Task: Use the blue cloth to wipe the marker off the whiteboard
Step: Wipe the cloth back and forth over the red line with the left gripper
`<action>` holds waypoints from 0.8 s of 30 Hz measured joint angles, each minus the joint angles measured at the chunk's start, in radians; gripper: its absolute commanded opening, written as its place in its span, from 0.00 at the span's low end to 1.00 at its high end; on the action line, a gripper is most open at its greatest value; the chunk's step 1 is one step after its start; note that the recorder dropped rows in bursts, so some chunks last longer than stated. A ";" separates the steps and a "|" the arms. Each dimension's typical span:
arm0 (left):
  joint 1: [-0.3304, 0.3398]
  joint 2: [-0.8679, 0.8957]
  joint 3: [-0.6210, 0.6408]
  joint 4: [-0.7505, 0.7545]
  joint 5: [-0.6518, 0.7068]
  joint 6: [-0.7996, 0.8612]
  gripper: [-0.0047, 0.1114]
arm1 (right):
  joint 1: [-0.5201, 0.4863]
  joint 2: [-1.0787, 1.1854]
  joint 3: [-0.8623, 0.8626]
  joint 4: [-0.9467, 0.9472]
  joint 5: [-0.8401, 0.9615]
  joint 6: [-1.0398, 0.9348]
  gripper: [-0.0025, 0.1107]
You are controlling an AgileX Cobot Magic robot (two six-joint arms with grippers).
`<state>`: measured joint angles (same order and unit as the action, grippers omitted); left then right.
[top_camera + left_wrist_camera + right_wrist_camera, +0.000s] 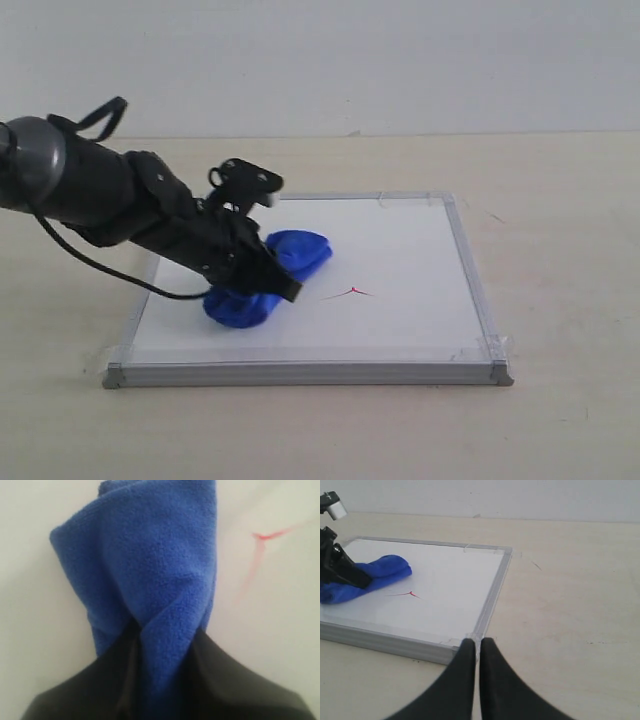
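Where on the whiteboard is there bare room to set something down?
Free: the right half of the whiteboard, between the marker and the right frame, and the near strip before the front frame. Crowded: left-centre, where the left gripper holds the blue cloth.

Soft, even light cast only faint shadows by the whiteboard (400, 250), and the left wrist view of the blue cloth (150, 570) was blurred.
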<state>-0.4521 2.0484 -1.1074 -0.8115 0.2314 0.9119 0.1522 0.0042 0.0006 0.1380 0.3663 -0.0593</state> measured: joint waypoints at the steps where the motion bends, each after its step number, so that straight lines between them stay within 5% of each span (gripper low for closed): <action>1: 0.038 0.001 -0.007 0.000 0.013 -0.021 0.08 | 0.000 0.000 0.000 0.000 0.000 0.000 0.02; 6: 0.171 0.003 -0.026 0.000 0.092 -0.047 0.08 | 0.000 0.000 0.000 0.000 0.000 0.000 0.02; 11: 0.188 0.007 -0.044 0.002 0.166 -0.002 0.08 | 0.000 0.000 0.000 0.000 0.000 0.000 0.02; 14: 0.150 0.007 -0.044 0.008 0.173 0.012 0.08 | 0.000 0.000 0.000 0.000 0.002 0.000 0.02; 24: -0.127 0.007 -0.044 -0.020 0.190 0.107 0.08 | 0.000 0.000 0.000 0.000 0.002 0.000 0.02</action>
<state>-0.5794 2.0558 -1.1515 -0.8312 0.4211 1.0185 0.1522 0.0042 0.0006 0.1380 0.3681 -0.0593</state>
